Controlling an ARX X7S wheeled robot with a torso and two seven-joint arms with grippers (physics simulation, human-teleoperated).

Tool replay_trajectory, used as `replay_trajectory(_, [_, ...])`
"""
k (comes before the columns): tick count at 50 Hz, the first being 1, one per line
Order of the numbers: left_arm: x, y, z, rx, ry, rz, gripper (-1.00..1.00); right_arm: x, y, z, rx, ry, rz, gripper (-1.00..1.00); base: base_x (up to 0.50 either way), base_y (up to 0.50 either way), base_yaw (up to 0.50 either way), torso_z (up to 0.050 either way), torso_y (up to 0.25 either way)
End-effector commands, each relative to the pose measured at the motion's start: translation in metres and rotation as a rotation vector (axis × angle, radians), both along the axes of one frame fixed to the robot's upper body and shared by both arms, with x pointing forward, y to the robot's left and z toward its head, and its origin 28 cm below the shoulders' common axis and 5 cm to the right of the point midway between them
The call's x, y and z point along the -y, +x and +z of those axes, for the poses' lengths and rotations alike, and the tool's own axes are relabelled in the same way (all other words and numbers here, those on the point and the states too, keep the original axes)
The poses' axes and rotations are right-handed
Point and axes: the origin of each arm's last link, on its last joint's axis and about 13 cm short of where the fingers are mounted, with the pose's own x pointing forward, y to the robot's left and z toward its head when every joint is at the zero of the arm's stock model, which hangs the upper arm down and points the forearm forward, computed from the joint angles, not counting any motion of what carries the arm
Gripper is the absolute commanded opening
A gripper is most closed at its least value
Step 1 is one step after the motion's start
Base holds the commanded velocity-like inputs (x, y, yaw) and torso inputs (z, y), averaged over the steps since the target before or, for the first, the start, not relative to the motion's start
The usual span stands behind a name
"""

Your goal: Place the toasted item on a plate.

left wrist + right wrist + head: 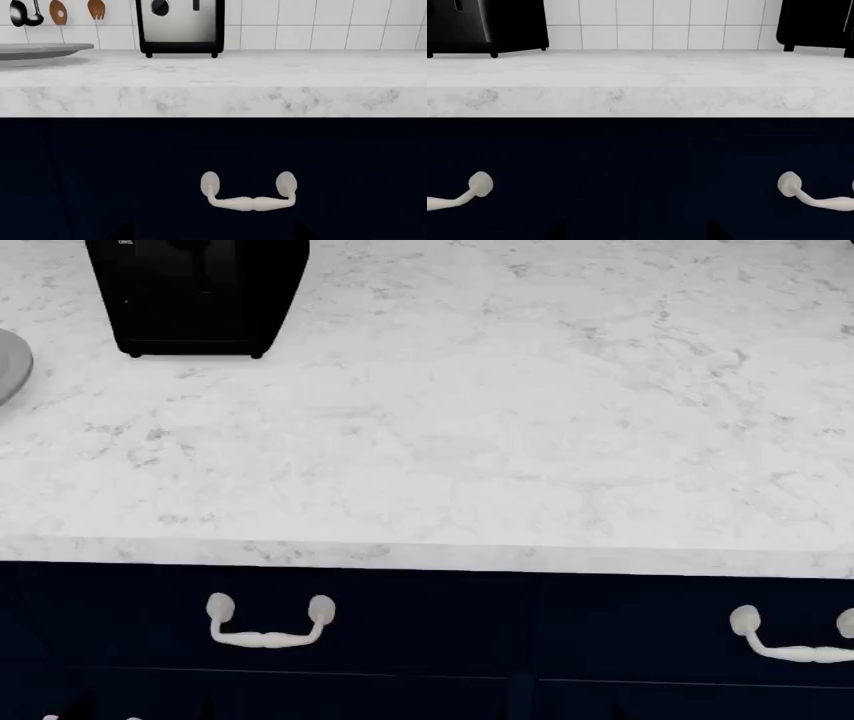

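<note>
Grey plate (40,50) sits just beside the toaster (180,27); no toast shows (still inside?), neither pincer's visible, so reaching blind risks knocking something.

A kitchen: marble counter (534,420), toaster (180,25), tiled wall (654,22), hanging utensils (59,12).

Black toaster (198,295) on marble counter (507,430)
</note>
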Motion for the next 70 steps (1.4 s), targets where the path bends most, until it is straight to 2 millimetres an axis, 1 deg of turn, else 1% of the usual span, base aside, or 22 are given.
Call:
replay_trajectory(1, [-0.001, 0.001, -0.001, 0.0, 0.0, -0.01, 1.0, -0.001, -0.001, 0.001, 0.0, 0.0, 0.0, 1.0, 0.0, 0.0, 0.0, 0.0, 0.0])
replay_trajectory(8, [-0.003, -0.004, 0.001, -0.006, 0.009, 0.013, 1.0, -0.001, -0.002, 0.005, 0.006, -0.009, 0.003, 1.0, 0.0, 0.0, 0.0, 0.0, 0.0])
replay_trajectory(11, [-0.003, -0.004, 0.001, -0.011, 0.017, 0.014, 1.0, -0.001, -0.002, 0.004, 0.007, -0.007, 0.006, 1.0, 0.0, 0.0, 0.0, 0.0, 0.0])
replay_trajectory(16, [-0.004, -0.004, 0.002, -0.009, 0.022, 0.023, 1.0, -0.001, -0.002, 0.007, 0.023, -0.022, 0.006, 1.0, 0.0, 0.03, 0.0, 0.0, 0.0])
replay_trajectory(21, [-0.005, -0.005, -0.001, -0.02, 0.029, 0.026, 1.0, -0.001, -0.003, 0.006, 0.019, -0.019, 0.005, 1.0, 0.0, 0.25, 0.0, 0.0, 0.0])
replay_trajectory(29, [-0.006, -0.006, -0.002, -0.026, 0.044, 0.03, 1.0, -0.002, -0.004, 0.008, 0.02, -0.026, 0.006, 1.0, 0.0, 0.4, 0.0, 0.0, 0.0])
replay_trajectory(30, [-0.009, -0.009, -0.001, -0.037, 0.063, 0.046, 1.0, -0.003, -0.005, 0.011, 0.042, -0.022, 0.028, 1.0, 0.0, 0.5, 0.0, 0.0, 0.0])
replay_trajectory(39, [-0.009, -0.008, 0.001, -0.036, 0.066, 0.044, 1.0, -0.005, -0.004, 0.016, 0.044, -0.028, 0.04, 1.0, 0.0, 0.5, 0.0, 0.0, 0.0])
replay_trajectory(70, [-0.01, -0.01, 0.0, -0.033, 0.09, 0.048, 1.0, -0.004, -0.008, 0.012, 0.041, -0.02, 0.036, 1.0, 0.0, 0.5, 0.0, 0.0, 0.0])
